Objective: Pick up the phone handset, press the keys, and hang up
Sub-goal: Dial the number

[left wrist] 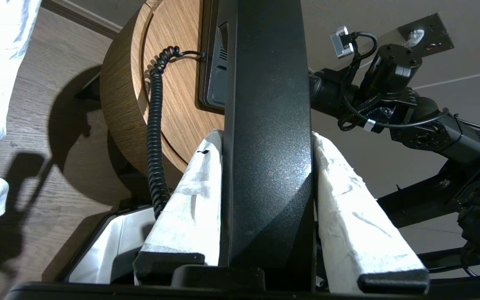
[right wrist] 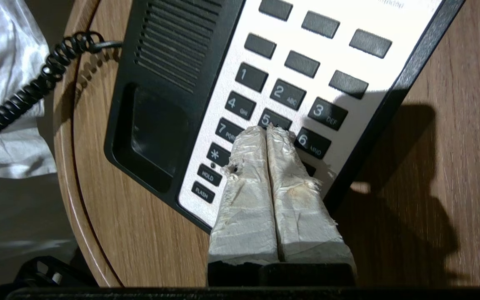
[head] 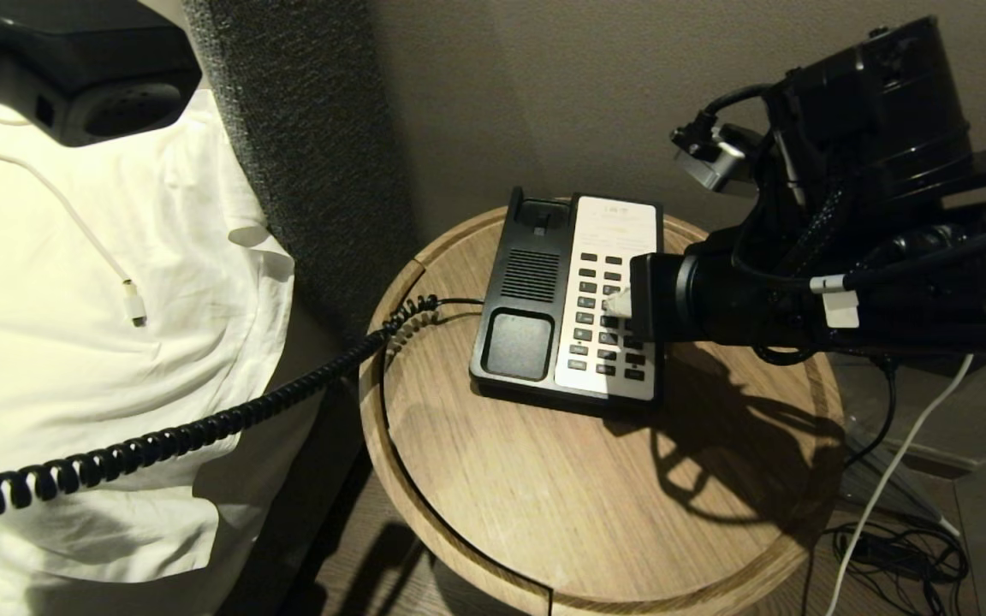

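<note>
Round and pale, the oak-grain side table (head: 544, 479) carries a black-and-white phone base (head: 536, 342), with white bedding (head: 74, 342) just beside it. Over the dark grey rectangular keys (right wrist: 288, 93), the right gripper (right wrist: 266, 130) has its white-wrapped fingers pressed together, tips at the lower edge of the 5 key; whether they press it, I can't quite tell. Off to the left and raised above the bedding, the left gripper (left wrist: 267, 139) clamps the long black plastic phone handset (left wrist: 267, 125) between its fingers. Its length runs straight along them. A black coiled cord (head: 202, 428) stretches from the base across the bedding.
</note>
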### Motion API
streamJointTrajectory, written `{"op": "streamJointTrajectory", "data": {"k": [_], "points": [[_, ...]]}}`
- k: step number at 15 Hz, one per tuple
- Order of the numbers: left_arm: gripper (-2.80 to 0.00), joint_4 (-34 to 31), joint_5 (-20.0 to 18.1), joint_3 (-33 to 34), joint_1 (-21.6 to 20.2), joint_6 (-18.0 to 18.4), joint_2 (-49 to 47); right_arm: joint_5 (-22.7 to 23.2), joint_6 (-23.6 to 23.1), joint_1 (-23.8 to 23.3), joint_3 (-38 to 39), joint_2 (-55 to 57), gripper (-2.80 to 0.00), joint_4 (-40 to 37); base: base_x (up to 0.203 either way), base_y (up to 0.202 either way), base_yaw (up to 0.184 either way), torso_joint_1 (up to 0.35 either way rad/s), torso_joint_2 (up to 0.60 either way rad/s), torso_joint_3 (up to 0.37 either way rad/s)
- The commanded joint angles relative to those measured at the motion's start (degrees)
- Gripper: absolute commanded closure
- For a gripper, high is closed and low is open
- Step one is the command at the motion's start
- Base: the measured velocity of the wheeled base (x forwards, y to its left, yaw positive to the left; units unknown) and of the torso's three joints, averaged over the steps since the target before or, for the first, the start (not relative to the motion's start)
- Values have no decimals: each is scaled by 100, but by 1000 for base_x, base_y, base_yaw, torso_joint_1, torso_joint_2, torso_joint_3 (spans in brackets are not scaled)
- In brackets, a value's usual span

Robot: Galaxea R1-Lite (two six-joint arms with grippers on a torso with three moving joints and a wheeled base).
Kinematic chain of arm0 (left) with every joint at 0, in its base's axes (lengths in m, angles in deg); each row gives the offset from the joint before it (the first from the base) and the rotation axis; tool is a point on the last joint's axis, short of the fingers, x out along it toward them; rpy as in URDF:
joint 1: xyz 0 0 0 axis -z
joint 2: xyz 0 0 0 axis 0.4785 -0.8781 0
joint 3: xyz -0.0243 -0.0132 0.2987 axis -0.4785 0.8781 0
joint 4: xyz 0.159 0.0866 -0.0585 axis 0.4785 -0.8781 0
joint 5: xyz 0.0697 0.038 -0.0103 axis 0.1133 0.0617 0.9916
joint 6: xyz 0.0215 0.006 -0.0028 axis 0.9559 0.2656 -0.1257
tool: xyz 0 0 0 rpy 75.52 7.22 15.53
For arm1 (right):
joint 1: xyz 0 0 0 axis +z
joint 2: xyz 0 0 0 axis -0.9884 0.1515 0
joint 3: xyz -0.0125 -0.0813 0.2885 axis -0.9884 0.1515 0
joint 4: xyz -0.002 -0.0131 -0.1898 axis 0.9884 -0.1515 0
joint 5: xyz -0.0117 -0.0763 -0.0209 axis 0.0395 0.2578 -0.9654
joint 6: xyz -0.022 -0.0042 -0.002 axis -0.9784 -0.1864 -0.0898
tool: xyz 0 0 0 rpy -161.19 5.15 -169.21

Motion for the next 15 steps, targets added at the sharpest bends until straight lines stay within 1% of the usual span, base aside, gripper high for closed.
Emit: {"op": "streamJointTrajectory", "data": {"k": [1, 9, 15], "points": [[0, -28, 10, 6, 0, -23, -1, -20, 9, 3, 47, -29, 0, -94, 0, 0, 0, 0, 0, 0], [0, -28, 10, 42, 0, -23, 25, -11, 16, 30, 55, 11, 0, -140, 0, 0, 0, 0, 0, 0], [0, -28, 10, 51, 0, -23, 34, -63, -19, 74, 258, 28, 0, -123, 0, 0, 0, 0, 0, 0]]}}
